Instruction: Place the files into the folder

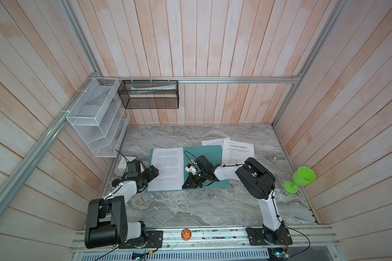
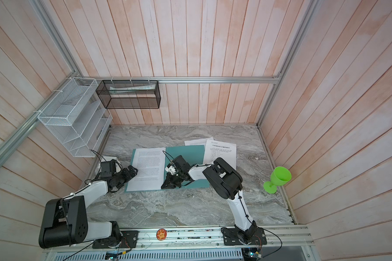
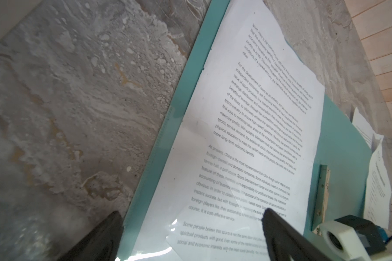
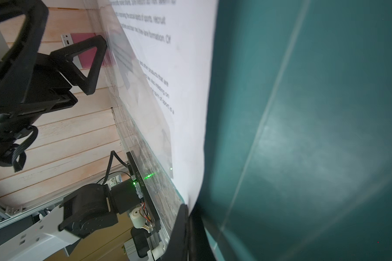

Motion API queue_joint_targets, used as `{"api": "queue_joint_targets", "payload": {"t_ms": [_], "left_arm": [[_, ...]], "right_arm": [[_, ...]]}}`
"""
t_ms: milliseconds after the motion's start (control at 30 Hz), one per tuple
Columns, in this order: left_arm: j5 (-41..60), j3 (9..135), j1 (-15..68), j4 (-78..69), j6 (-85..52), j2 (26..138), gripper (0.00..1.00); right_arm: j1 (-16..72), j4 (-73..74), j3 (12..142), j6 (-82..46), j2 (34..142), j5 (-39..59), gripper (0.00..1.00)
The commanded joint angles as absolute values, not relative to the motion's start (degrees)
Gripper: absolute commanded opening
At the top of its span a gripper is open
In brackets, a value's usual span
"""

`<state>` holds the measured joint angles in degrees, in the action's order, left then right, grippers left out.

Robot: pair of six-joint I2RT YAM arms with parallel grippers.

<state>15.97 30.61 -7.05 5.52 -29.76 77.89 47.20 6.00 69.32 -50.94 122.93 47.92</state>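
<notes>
1. The folder (image 1: pixel 207 152) lies open and flat mid-counter (image 1: pixel 190 210) — one printed sheet (image 1: pixel 166 169) sits on its left half.
2. Two more sheets (image 1: pixel 238 150) lie on the counter just beside the folder's far right corner, overlapping, the headed one on top.
3. Left gripper (image 1: pixel 154 173) hangs over the folder's left edge, fingers (image 3: pixel 281 237) spread wide, holding nothing.
4. Right gripper (image 1: pixel 187 185) is down at the folder's near edge by the spine — fingers (image 4: pixel 182 232) pressed together right at the sheet's corner. Can't tell if any paper's pinched.
</notes>
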Motion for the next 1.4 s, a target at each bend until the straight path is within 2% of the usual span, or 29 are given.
{"api": "queue_joint_targets", "payload": {"t_ms": [0, 300, 467, 600, 667, 867, 1000, 1233, 1367], "left_arm": [[16.7, 29.2, -6.2, 8.7, -30.5, 78.8, 0.98], [16.6, 29.2, -6.2, 8.8, -30.4, 78.6, 0.98], [16.6, 29.1, -6.1, 8.8, -30.3, 78.3, 0.98], [16.3, 29.2, -6.1, 9.2, -30.4, 78.0, 0.98], [15.9, 29.3, -6.1, 9.3, -30.3, 77.9, 0.98], [14.5, 30.3, -6.4, 10.6, -30.0, 77.3, 0.98], [14.9, 30.3, -6.4, 10.4, -29.8, 77.8, 0.98], [16.0, 30.3, -6.5, 9.6, -29.6, 79.1, 0.98], [16.1, 30.5, -6.5, 9.5, -29.5, 79.2, 0.98]], "right_arm": [[47.9, 5.1, 71.5, -50.7, 124.9, 48.7, 0.00], [49.1, 3.3, 74.6, -49.5, 126.7, 50.1, 0.00], [49.0, -0.4, 75.6, -47.0, 125.8, 47.2, 0.00], [48.5, -4.1, 75.9, -43.9, 122.3, 43.2, 0.25], [48.1, -7.2, 76.7, -41.6, 120.2, 41.1, 0.31], [46.3, -15.5, 79.4, -36.6, 114.0, 36.4, 0.32], [43.4, -14.4, 80.9, -37.5, 113.9, 34.7, 0.32], [41.4, -18.2, 97.5, -35.4, 127.5, 30.0, 0.32], [41.1, -19.0, 104.3, -35.9, 133.3, 29.4, 0.28]]}}
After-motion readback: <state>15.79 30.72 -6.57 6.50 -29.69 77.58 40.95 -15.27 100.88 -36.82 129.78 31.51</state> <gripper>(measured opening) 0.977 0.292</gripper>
